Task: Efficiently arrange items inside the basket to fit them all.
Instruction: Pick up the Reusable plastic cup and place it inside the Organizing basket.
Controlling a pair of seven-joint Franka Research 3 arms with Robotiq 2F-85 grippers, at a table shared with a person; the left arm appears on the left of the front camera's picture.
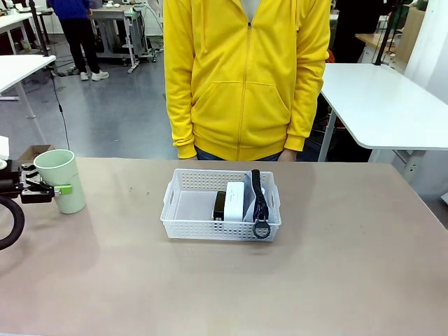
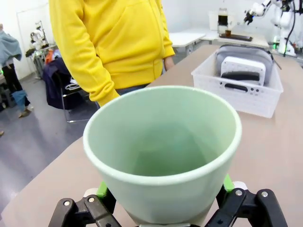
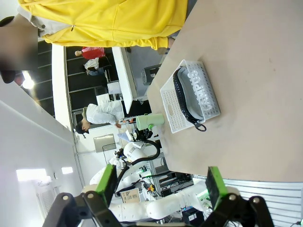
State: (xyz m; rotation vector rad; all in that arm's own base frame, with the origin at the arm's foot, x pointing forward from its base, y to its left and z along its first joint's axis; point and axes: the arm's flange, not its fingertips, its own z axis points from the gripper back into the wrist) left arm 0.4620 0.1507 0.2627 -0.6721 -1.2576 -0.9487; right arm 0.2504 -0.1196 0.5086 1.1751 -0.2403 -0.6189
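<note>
The pale green cup [image 1: 59, 180] stands upright at the table's left end, apart from the basket. My left gripper [image 1: 50, 189] is shut on its lower wall, with green pads [image 2: 102, 189] on both sides of the cup [image 2: 163, 142]. The white lattice basket [image 1: 183, 210] sits mid-table. In its right half the black stapler [image 1: 220, 205], the white block [image 1: 236, 200] and the grey pouch [image 1: 250, 210], on edge, stand side by side. The pouch's black ring [image 1: 261, 229] hangs over the front rim. My right gripper [image 3: 161, 189] is open, high above the table, looking down at the basket [image 3: 171, 109] and the "CAMPUS" pouch [image 3: 199, 90].
A person in a yellow hoodie [image 1: 245, 77] stands at the far edge behind the basket, arms down. The basket's left half holds nothing. Bare tabletop [image 1: 350, 266] lies to the right and in front. A white table [image 1: 385, 105] stands behind at the right.
</note>
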